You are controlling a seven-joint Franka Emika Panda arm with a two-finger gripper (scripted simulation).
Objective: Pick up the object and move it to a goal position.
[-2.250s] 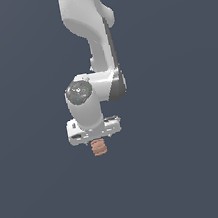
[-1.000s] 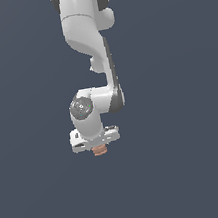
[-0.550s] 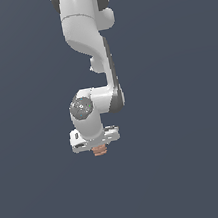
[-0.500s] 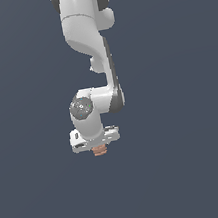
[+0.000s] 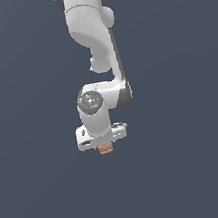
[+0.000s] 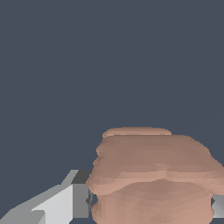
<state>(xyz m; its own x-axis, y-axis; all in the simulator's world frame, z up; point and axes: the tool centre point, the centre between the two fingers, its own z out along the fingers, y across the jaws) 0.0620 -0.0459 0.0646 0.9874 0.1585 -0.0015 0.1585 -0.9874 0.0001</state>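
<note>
Obj (image 5: 106,149) betw gripper (image 5: 105,147) fingers (image 6: 65,203), off surface.

White arm (image 5: 93,37), grey-white claw (image 5: 105,143), reddish-brown faintly banded object (image 6: 153,175).

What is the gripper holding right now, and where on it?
The reddish-brown object, clamped at its upper part between the jaws of the gripper; its lower end pokes out below.
</note>
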